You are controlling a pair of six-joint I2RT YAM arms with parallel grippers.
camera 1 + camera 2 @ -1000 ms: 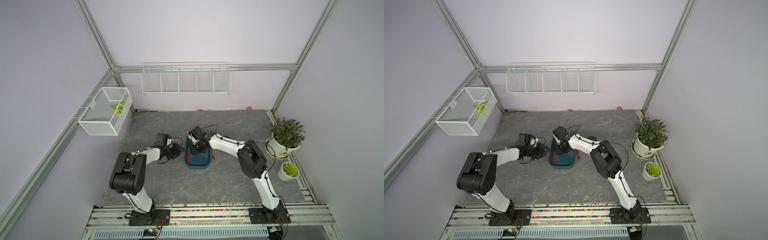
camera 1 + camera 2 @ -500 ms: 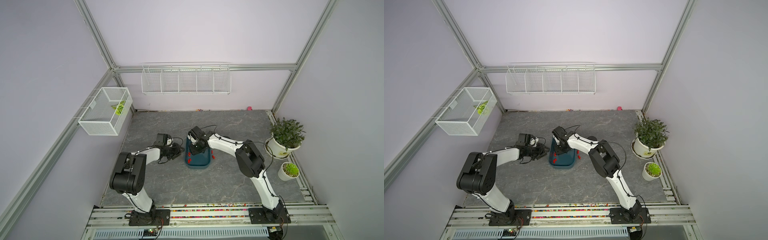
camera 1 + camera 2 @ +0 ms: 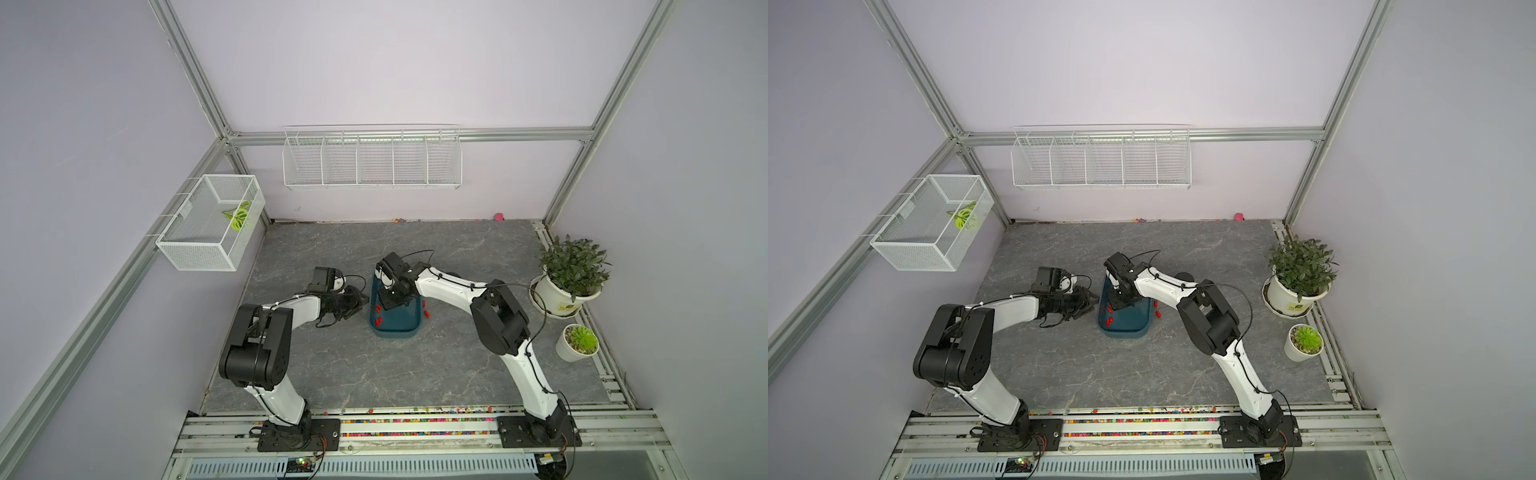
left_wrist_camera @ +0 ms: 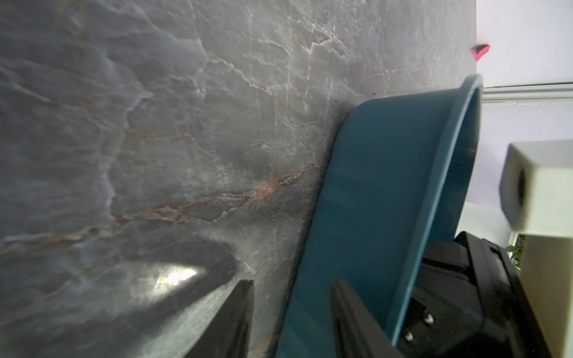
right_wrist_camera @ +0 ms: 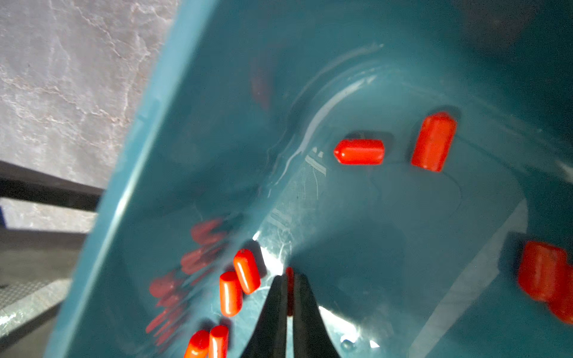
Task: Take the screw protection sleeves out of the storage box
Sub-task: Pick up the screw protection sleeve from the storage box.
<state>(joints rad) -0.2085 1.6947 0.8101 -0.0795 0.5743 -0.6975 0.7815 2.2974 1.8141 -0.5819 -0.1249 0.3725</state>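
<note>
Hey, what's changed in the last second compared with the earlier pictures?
The right hand, down in the storage box, closed on one screw protection sleeve; its arm barely shifted. The left hand stayed open beside the box, and the box and other sleeves did not move.

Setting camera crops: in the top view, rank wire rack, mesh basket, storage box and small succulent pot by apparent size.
1. wire rack
2. mesh basket
3. storage box
4. small succulent pot
Rack and basket hang higher, nearer the camera, which inflates them.
</note>
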